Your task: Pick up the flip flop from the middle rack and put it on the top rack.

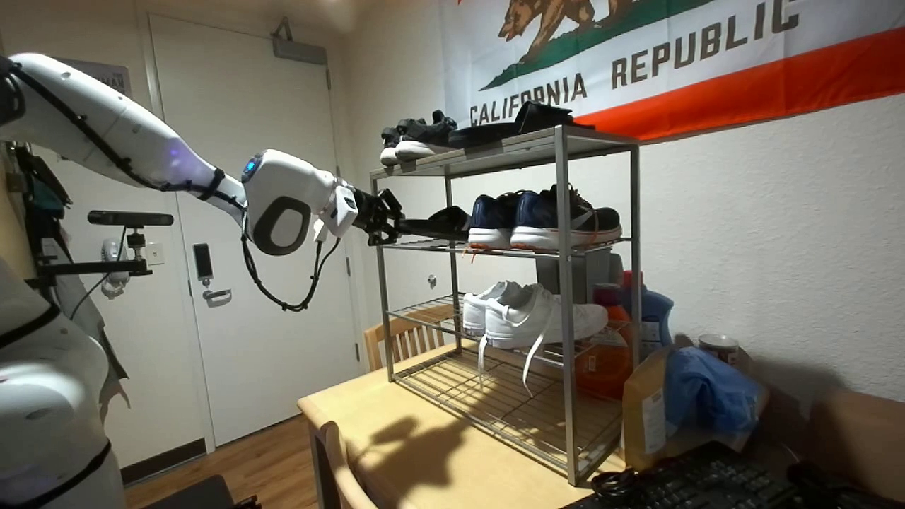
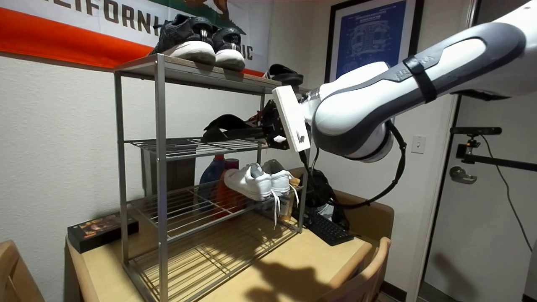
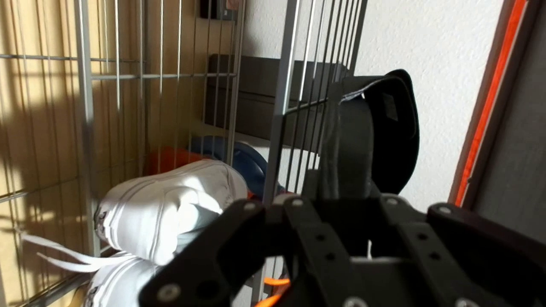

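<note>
On the middle rack [image 1: 424, 246] is the black flip flop [image 1: 447, 220], its strap arching up. My gripper [image 1: 396, 218] has come in from the open front and is shut on the near end of its sole. The wrist view shows the flip flop [image 3: 347, 145] running away from between the fingers, while the fingertips themselves are dark and hard to make out. Whether the sole still touches the wires I cannot tell. Above is the top rack [image 2: 188, 72], carrying dark sneakers with white soles [image 2: 193, 42] and a similar black sandal [image 2: 284, 74].
Navy sneakers [image 1: 541, 219] share the middle rack, close beside the flip flop. White shoes [image 1: 523, 314] with hanging laces stand one tier lower. Thin upright posts [image 1: 563, 297] mark the unit's corners, and a wooden chair [image 1: 339, 466] stands in front of the table.
</note>
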### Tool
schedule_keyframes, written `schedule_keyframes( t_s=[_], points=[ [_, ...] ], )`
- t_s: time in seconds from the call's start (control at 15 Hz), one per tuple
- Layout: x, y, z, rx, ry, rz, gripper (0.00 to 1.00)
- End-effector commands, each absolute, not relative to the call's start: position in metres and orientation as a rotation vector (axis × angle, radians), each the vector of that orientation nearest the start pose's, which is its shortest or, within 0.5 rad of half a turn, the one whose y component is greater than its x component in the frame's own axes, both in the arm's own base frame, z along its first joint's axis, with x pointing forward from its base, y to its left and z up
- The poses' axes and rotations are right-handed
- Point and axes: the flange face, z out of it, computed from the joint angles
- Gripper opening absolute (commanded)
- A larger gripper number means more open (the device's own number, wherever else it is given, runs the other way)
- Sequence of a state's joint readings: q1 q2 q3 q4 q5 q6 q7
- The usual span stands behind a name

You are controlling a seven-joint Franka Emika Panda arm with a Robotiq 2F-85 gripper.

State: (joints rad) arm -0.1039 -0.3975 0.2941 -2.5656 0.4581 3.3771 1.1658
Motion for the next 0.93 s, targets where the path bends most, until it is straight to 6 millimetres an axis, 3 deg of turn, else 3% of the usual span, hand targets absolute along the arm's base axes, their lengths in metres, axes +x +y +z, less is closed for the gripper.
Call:
schedule_keyframes(
  t_s=[0.0,0.67,0.87],
  points=[
    [0.412,0.060,0.561,-1.559,1.338,-1.075,0.06],
    [0.328,0.067,0.577,-1.527,1.236,-1.134,0.06],
    [0.321,0.072,0.590,-1.534,1.219,-1.157,0.06]
  ],
)
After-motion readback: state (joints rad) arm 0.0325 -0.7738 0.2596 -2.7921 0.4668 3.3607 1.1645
